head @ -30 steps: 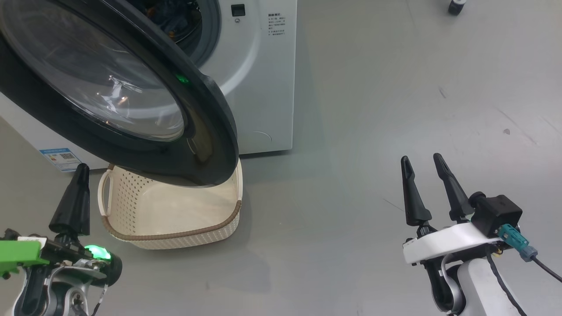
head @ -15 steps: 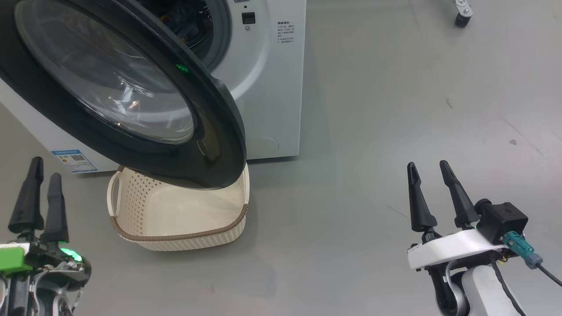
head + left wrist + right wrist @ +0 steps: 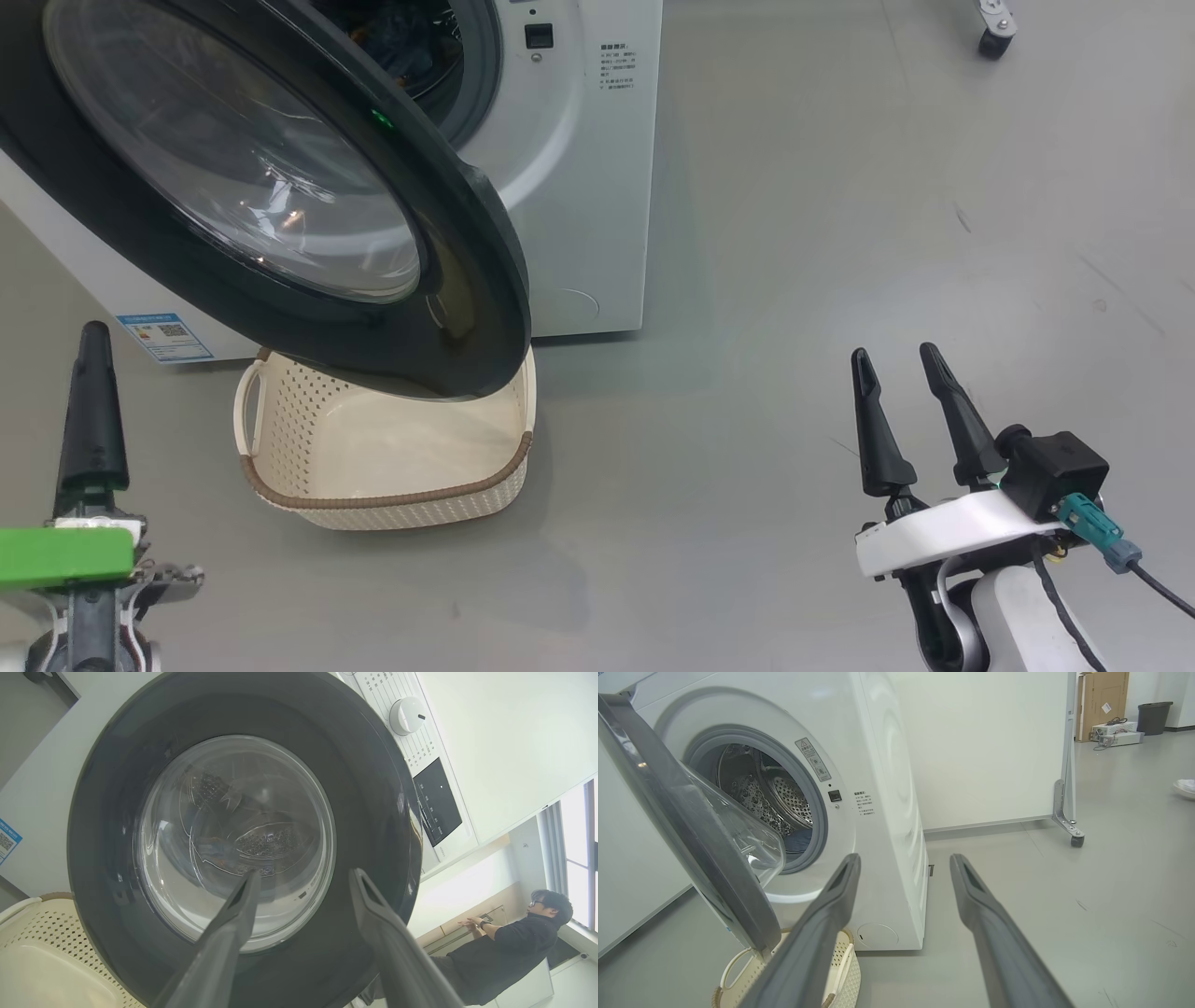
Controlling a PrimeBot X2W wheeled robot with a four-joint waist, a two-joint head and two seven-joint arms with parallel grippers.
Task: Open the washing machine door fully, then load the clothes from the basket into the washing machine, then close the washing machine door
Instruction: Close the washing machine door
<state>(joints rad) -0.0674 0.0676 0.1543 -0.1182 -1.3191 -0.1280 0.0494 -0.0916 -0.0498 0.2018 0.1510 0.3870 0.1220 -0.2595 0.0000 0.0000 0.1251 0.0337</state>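
The washing machine (image 3: pixel 579 187) stands at the upper left. The washing machine door (image 3: pixel 467 243) hangs half open, and its black rim overhangs the cream basket (image 3: pixel 387 499). What shows of the basket's inside is bare. The clothes (image 3: pixel 397 42) show as blue cloth with orange specks in the drum, also low in the drum as clothes (image 3: pixel 799 840). My left gripper (image 3: pixel 93 336) stands edge-on at the lower left. The left gripper (image 3: pixel 304 877) is open, pointing at the door (image 3: pixel 373 788) glass. My right gripper (image 3: pixel 894 357) is open over bare floor, apart from everything; the right gripper (image 3: pixel 904 858) faces the machine's corner.
A blue label (image 3: pixel 163 334) marks the machine's lower corner. A wheeled white panel (image 3: pixel 1064 765) stands right of the machine, its caster (image 3: pixel 991 37) at the top. A person (image 3: pixel 514 947) stands beyond the door. Grey floor stretches wide to the right.
My left gripper has gone from shut to open, drawn back left from the door's lower rim and rolled edge-on. The head view has shifted a little. The right gripper has barely moved.
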